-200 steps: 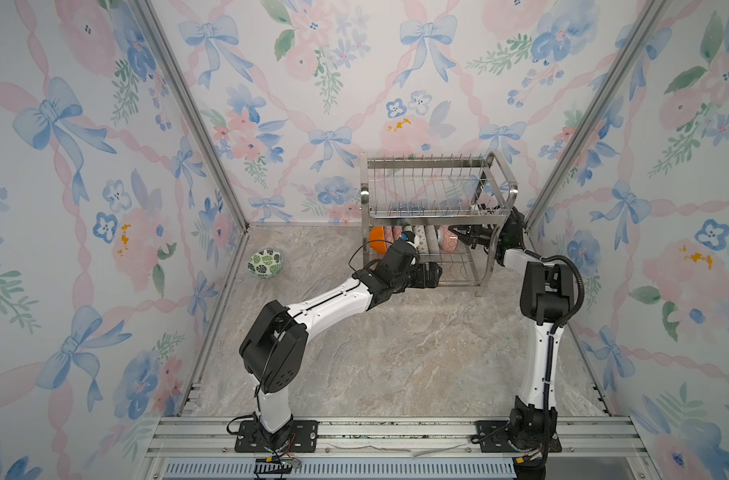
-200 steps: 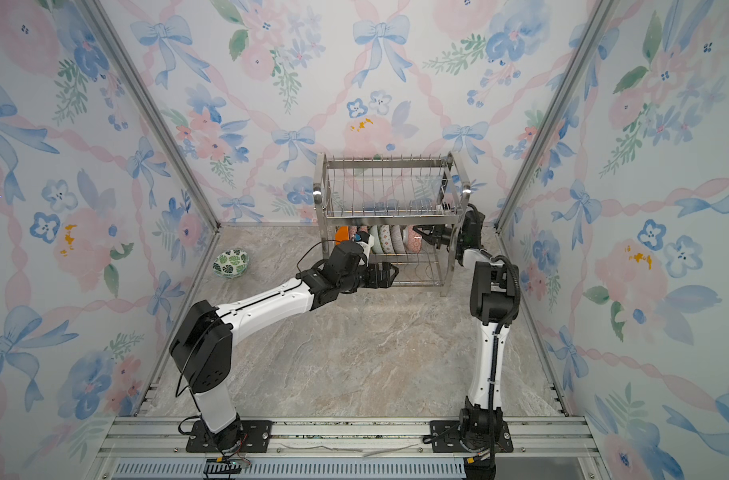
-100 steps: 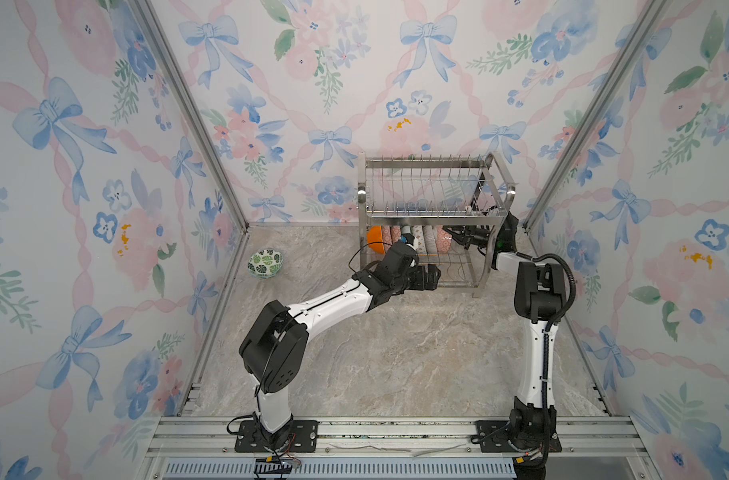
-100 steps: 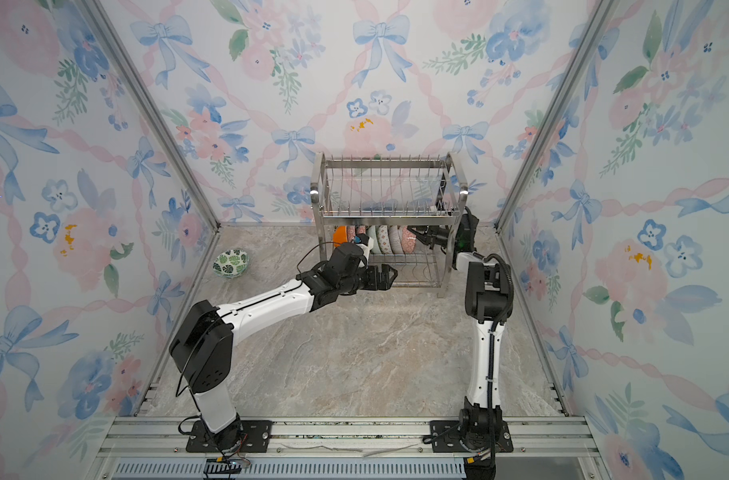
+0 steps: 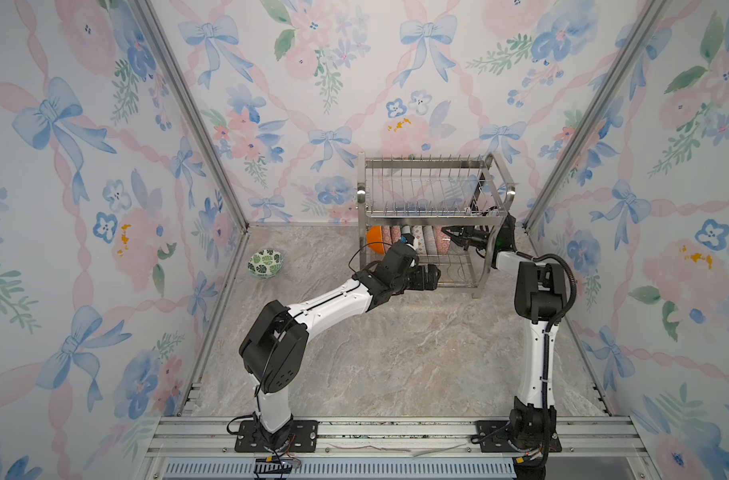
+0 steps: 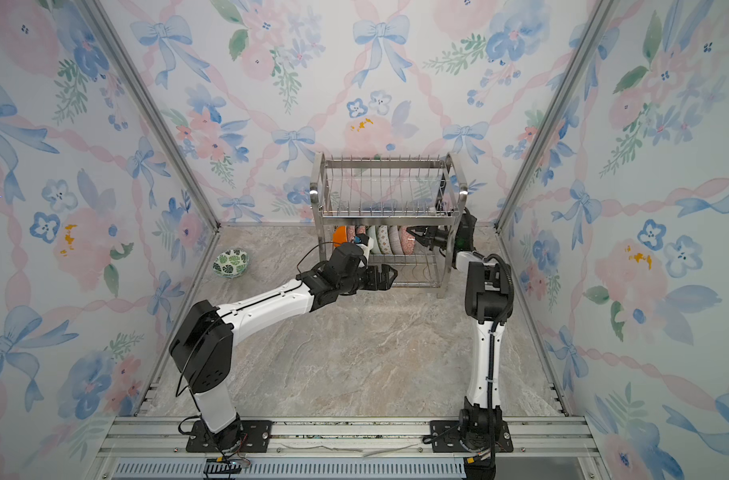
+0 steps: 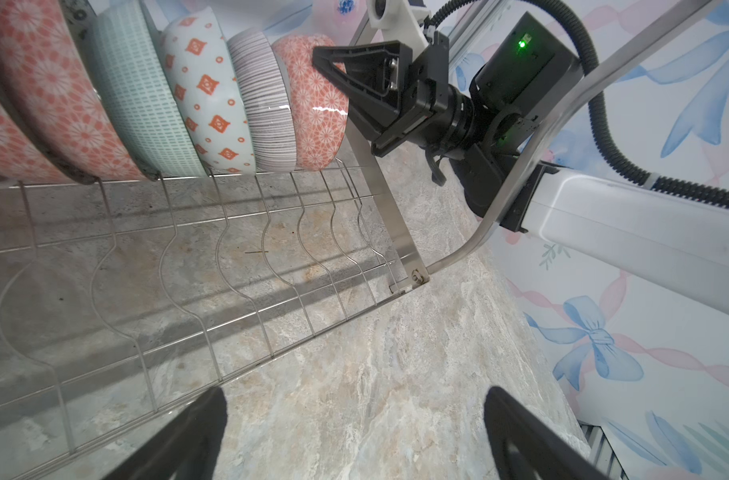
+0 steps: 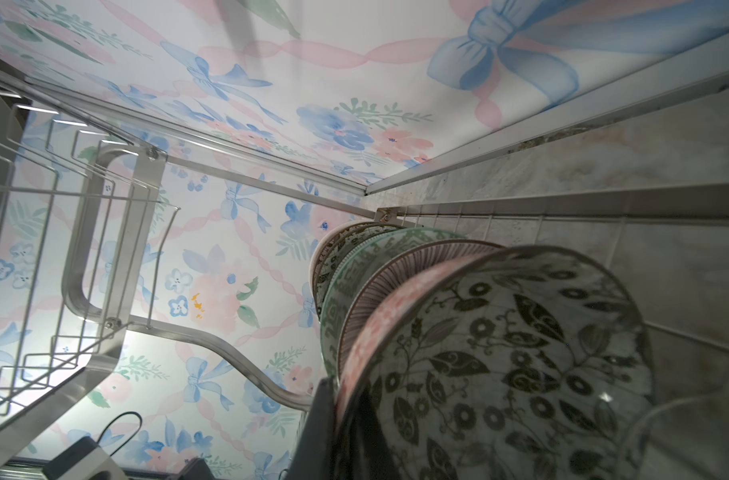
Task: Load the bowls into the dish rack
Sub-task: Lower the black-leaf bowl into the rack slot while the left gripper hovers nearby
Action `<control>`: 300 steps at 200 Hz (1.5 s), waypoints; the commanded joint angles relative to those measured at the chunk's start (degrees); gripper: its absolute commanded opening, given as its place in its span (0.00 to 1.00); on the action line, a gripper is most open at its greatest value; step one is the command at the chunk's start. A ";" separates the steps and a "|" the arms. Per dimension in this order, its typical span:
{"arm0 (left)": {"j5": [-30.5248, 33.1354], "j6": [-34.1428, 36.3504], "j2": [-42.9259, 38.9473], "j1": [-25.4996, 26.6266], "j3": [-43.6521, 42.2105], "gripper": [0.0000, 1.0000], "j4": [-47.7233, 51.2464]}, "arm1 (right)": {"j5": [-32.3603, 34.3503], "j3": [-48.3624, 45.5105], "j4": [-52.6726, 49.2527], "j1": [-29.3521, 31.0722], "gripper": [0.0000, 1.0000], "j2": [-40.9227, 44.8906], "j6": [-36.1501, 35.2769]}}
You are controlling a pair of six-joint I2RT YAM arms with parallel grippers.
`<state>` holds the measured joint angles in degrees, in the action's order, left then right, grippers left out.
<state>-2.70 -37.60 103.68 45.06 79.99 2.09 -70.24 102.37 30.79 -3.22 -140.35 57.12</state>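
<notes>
on lower tier of dish rack (image 5: pixel 421 216): bowls (image 5: pixel 427 239) on edge | right fingers (image 7: pixel 354 54) pinching rim of end bowl (image 7: pixel 317 108) (dark leaves inside) | left fingers (image 7: pixel 188 440) wide, empty, by rack front | green-leaf bowl (image 5: pixel 265 262) apart on counter (image 5: pixel 396 353)

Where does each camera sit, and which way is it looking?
Top views: high behind left arm, right arm, both whole, looking down at floor and dish rack.
Left wrist: low before the rack, facing its bottom shelf; open left gripper shows.
Right wrist: at the rack's end, facing along the bowls; right gripper pinches the dark-leaf bowl.
Shared: left wrist and top views both show right gripper.
</notes>
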 commanded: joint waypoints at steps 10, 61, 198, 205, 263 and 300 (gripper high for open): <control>0.87 0.86 -0.81 0.42 -0.53 0.98 0.79 | 3.63 3.17 -31.32 0.91 0.00 3.72 -24.22; 0.85 0.87 -0.76 0.44 -0.36 0.98 0.81 | 4.04 3.59 -31.19 0.98 0.08 3.51 -23.81; 1.28 0.87 -2.83 0.47 -1.85 0.98 0.82 | 2.99 0.35 -20.67 0.58 0.34 6.05 -14.83; 1.24 0.87 -3.00 0.47 -1.94 0.98 0.81 | 3.00 0.10 -20.00 0.35 0.35 6.30 -14.28; 1.64 0.90 -3.99 0.73 -2.44 0.98 1.04 | 2.63 -3.51 -10.55 -1.06 0.41 8.75 -7.10; 2.11 0.93 -4.95 0.91 -2.98 0.98 1.27 | 3.90 -5.51 -9.79 -2.23 0.43 10.53 -6.65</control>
<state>-1.69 -37.60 101.65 45.47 78.19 2.96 -67.09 98.48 18.22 -4.16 -133.82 48.60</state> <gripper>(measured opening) 0.979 0.420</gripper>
